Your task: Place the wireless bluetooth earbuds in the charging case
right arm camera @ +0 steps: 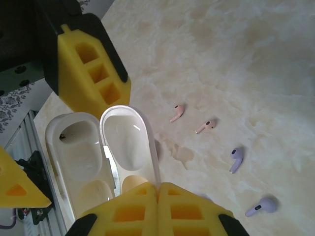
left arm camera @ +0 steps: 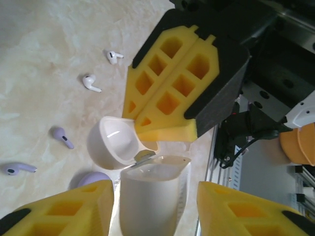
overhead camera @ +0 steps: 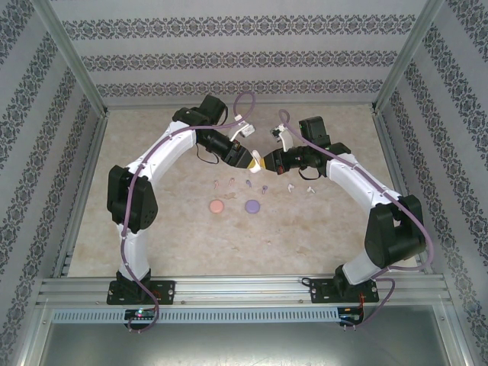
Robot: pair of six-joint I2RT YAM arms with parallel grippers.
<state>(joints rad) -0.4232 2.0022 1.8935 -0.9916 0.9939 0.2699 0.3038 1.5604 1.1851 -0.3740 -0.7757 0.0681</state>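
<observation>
At my left end effector [left arm camera: 153, 189], the yellow fingers stand spread on either side of the white charging case [right arm camera: 74, 147]. A thin gap shows on each side of the body, so I judge it bracketed but not clamped. To its right, nose to nose with it above the tabletop [right arm camera: 246, 59], my right end effector [right arm camera: 157, 196] has its fingers pressed together. It appears to pinch the rim of the lid [right arm camera: 129, 142], holding the case swung open. Both wells look empty.

The step in hand, as I read it, is getting the opened case steadied between the two arms before any bud goes in. The next move calls for the left fingers to take firm hold of the body. Then the right can let go of the lid without the case dropping or snapping shut, and go down for a bud.

All six wireless bluetooth earbuds lie loose on the tabletop, below both end effectors and on the side toward my bases. The pinkish pair [right arm camera: 177, 112] is off to the left of the left end effector. The purple pair [right arm camera: 236, 159] is roughly under the meeting point. The white pair [left arm camera: 91, 82] sits to the right, nearest the right end effector. A pink case [overhead camera: 216, 206] and a purple case [overhead camera: 252, 205] sit nearer my bases.
</observation>
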